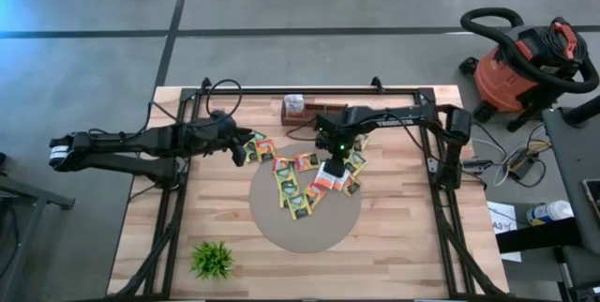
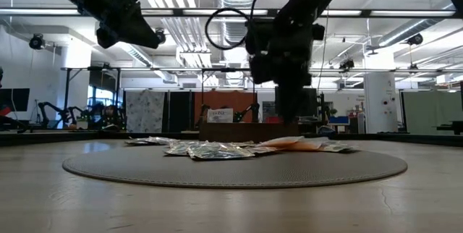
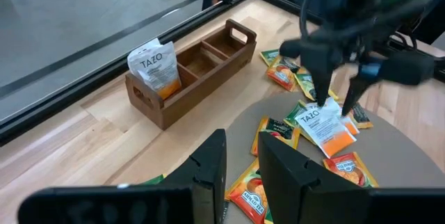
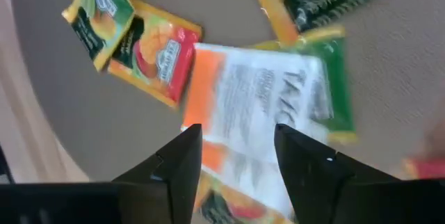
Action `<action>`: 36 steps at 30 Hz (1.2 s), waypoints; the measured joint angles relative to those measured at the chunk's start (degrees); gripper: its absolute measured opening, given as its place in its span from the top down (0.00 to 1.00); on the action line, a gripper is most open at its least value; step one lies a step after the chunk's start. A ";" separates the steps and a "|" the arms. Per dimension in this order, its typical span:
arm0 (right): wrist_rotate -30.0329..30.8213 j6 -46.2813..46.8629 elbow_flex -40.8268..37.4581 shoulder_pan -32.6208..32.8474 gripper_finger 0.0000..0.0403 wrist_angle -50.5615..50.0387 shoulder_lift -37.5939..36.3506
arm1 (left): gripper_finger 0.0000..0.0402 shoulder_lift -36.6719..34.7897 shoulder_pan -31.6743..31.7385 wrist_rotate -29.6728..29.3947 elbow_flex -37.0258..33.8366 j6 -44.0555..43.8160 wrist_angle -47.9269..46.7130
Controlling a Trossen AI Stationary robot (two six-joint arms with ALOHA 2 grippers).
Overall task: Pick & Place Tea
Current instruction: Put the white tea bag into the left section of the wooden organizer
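Note:
Several flat tea sachets (image 1: 298, 188) lie scattered on a round grey mat (image 1: 309, 232), mostly yellow-green, a few orange-red. A white-and-orange sachet (image 3: 323, 123) lies on top of others. My right gripper (image 3: 338, 102) points down, open, just above that sachet (image 4: 257, 106), one finger on either side of it. In the low view it (image 2: 289, 117) stands clear of the pile (image 2: 217, 148). My left gripper (image 1: 248, 149) is open at the mat's far left edge, raised high (image 2: 137, 34). One white sachet (image 3: 156, 67) stands upright in an end compartment of the wooden caddy (image 3: 191, 71).
The wooden caddy (image 1: 295, 107) sits at the table's far edge, behind the mat; its other two compartments show no sachets. A small green plant (image 1: 213, 258) stands at the near left. A red shop vacuum (image 1: 525, 58) is on the floor, off the table's far right.

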 joint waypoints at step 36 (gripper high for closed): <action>3.15 8.63 -1.10 -0.83 0.56 -3.85 2.21 | 0.81 21.97 -0.07 22.21 1.54 5.78 22.24</action>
